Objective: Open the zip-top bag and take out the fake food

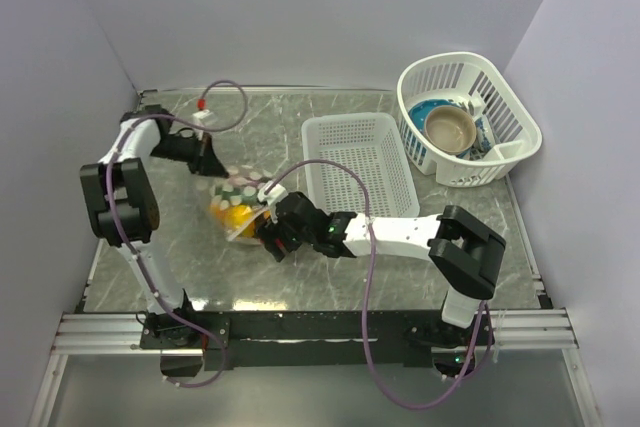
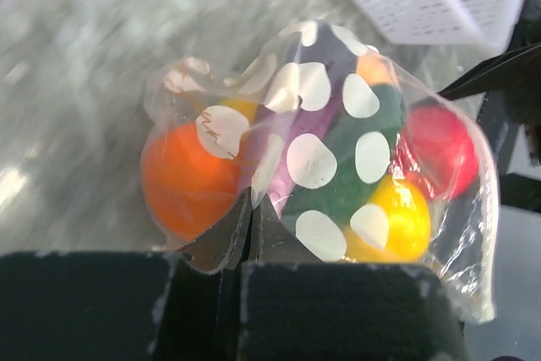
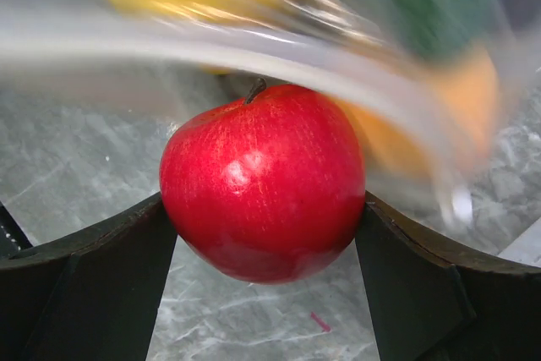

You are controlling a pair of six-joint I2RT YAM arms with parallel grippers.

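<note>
- The bag [image 2: 321, 124] is found left of centre on the table [image 1: 180, 247], stretched between the two grippers.
- Most of the food is packed inside it: an orange ball [image 2: 182, 179], a yellow piece [image 2: 393, 221] and something green [image 2: 355, 166].
- A red apple [image 3: 262, 179] is clamped in the right gripper [image 3: 264, 209], which is spread just apple-wide. The bag's rim is blurred right behind it, so whether the apple is fully clear of the mouth can't be told.
- A fold of plastic at the other end is pinched by the left gripper [image 2: 249, 234], fingers pressed together with nothing else between them.
- What could go wrong:
  - The apple is glossy and round, so it could get squirted out of the fingers if it's snagged on the rim while being pulled.
  - That thin pinch could be slipped out of if the right arm tugs hard, and then the whole bag would be dragged along.
  - If the bag gets tipped mouth-down, the other pieces could be spilled and rolled around.
- A flat white basket [image 1: 360, 162] sits just to the right, so it could be bumped by the right arm on a wide swing.
</note>
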